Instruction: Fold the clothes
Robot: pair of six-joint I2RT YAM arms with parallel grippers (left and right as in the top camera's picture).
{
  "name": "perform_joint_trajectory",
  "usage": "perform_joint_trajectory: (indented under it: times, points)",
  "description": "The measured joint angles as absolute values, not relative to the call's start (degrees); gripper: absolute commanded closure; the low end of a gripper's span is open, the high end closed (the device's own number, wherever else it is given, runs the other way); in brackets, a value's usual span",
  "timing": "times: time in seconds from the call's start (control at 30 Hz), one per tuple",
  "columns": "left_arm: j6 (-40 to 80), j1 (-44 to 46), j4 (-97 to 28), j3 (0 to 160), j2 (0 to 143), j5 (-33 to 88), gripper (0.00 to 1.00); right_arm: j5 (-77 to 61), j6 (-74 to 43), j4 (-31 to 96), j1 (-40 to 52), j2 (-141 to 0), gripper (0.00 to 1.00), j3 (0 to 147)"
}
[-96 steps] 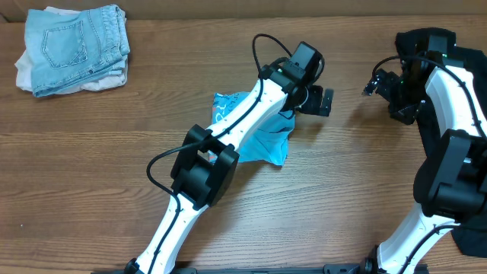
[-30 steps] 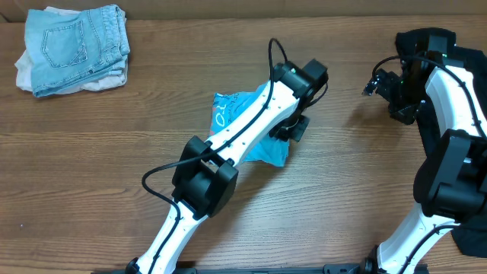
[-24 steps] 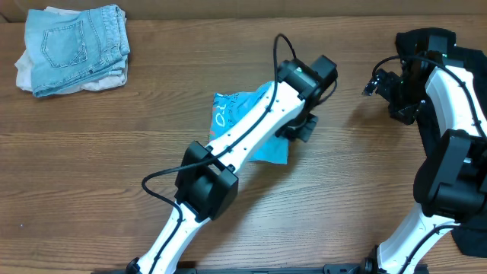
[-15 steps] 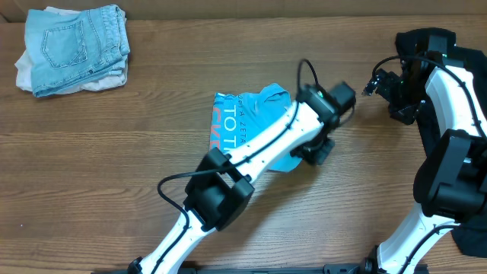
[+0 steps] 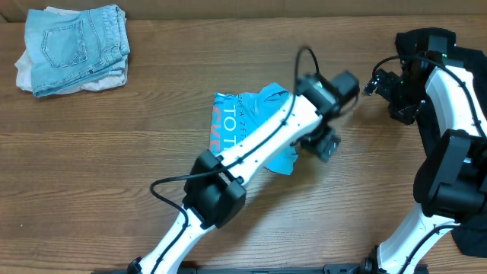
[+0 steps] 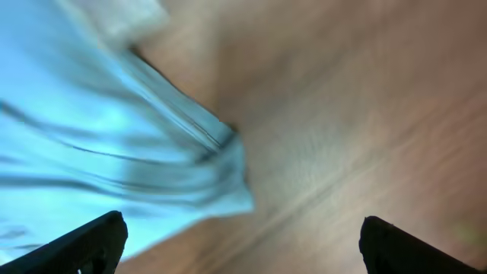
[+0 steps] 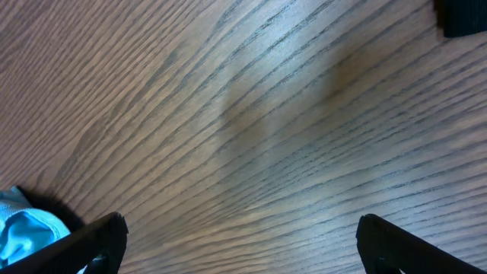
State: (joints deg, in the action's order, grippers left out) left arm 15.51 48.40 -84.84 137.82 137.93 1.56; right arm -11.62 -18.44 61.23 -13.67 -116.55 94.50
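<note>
Near the middle of the table (image 5: 91, 167), a little toward its far edge: the sky-blue T-shirt (image 5: 237, 114), crumpled, with white lettering and a red-orange mark on its left part. Right half hidden under the white link of the left arm (image 5: 259, 144), which crosses it from the near edge; lettering cut off there, not readable in full. In the blurred left wrist view, only folds of blue cloth on the left side, ending in a pointed hem on bare wood. Above the shirt's right edge, the left gripper (image 5: 326, 143), its fingers (image 6: 91, 240) spread wide, nothing between them. Toward the far right corner, well apart from the shirt, the right gripper (image 5: 371, 85), likewise spread wide over bare wood and holding nothing; just a scrap of blue at the lower left of its wrist view. At the near right corner, a black shape (image 5: 468, 242), cut off by the frame, too little shown to tell what. At the far left corner, folded jeans (image 5: 76, 42) stacked on a pale garment (image 5: 27, 74).
</note>
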Motion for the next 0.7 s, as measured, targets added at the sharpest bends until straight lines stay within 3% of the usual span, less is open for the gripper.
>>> perform_joint_trajectory:
  times: [0.4, 0.7]
  points:
    - [21.04, 34.57, -77.45, 134.21, 137.93, 0.05, 0.06, -11.62, -18.41, 61.25, -13.67, -116.55, 0.00, 94.50]
    - [21.12, 33.39, -72.88, 128.16, 137.95, -0.08, 0.11, -11.60, -18.41, 61.25, -13.67, -116.55, 0.00, 94.50]
